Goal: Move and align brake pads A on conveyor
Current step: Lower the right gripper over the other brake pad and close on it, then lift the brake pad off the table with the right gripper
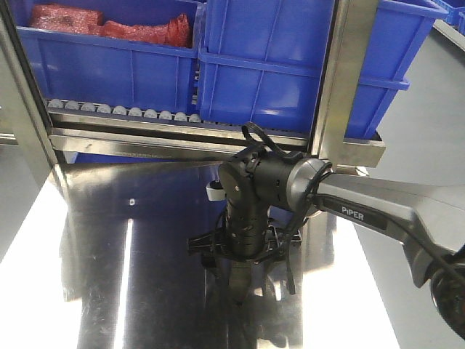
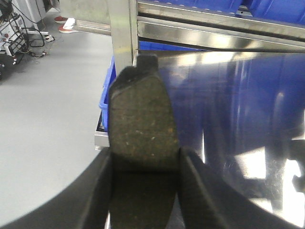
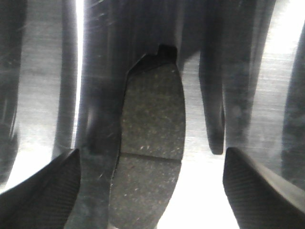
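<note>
Clearly, left gripper [image 2: 143, 164] clamps brake pad [image 2: 140, 119], centre frame. Right gripper [image 3: 150, 157] spread wide, second pad [image 3: 152, 119] lying between fingers on steel tabletop [image 3: 43, 95], untouched; grey-brown, speckled, thin cross groove.

Two brake pads are counted: one brake pad [image 2: 140, 124] in the left wrist view, a second brake pad [image 3: 152, 129] in the right wrist view. In the front view, three blue bins [image 1: 109, 73] are made out at the far side, one on the left and two stacked on the right; a fourth is glimpsed at the far right corner. About ten grey rollers [image 1: 120, 110] are counted in one row. One robot arm [image 1: 378, 211] is shown.
</note>
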Controlling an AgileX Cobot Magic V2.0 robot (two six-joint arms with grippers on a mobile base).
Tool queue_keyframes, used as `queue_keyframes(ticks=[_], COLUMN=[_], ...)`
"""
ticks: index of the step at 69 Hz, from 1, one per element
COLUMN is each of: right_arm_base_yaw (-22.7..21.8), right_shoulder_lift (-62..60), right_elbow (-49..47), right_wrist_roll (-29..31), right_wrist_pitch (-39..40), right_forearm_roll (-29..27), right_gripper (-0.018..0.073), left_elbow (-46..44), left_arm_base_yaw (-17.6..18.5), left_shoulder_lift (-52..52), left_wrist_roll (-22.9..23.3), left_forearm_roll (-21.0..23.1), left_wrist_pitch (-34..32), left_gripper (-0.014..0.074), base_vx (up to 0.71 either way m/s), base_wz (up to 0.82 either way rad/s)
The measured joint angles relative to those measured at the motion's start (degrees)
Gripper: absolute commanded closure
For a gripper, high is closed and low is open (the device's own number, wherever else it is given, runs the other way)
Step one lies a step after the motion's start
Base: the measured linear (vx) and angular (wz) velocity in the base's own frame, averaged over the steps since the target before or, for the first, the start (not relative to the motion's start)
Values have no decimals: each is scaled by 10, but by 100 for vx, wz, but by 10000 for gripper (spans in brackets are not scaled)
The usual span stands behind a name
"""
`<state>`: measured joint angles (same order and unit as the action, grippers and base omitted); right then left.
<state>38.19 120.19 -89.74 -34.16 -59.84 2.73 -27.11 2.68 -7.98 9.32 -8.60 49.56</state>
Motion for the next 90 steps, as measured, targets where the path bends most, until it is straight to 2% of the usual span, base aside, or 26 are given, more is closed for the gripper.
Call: queue_keyframes(ticks=[90], right_arm_base_yaw=[2], right_shoulder_lift=[12], right_elbow=[0], right_wrist_roll=[0], right_wrist_pitch=[10], right_forearm_roll=[15], right_gripper=[-16], left_elbow=[0], left_arm_base_yaw=[0], left_shoulder_lift=[0], left_wrist_roll=[0], left_forearm_roll=[0], left_wrist_pitch=[0], left_gripper=[603], base_vx=[0], base_wz=[0])
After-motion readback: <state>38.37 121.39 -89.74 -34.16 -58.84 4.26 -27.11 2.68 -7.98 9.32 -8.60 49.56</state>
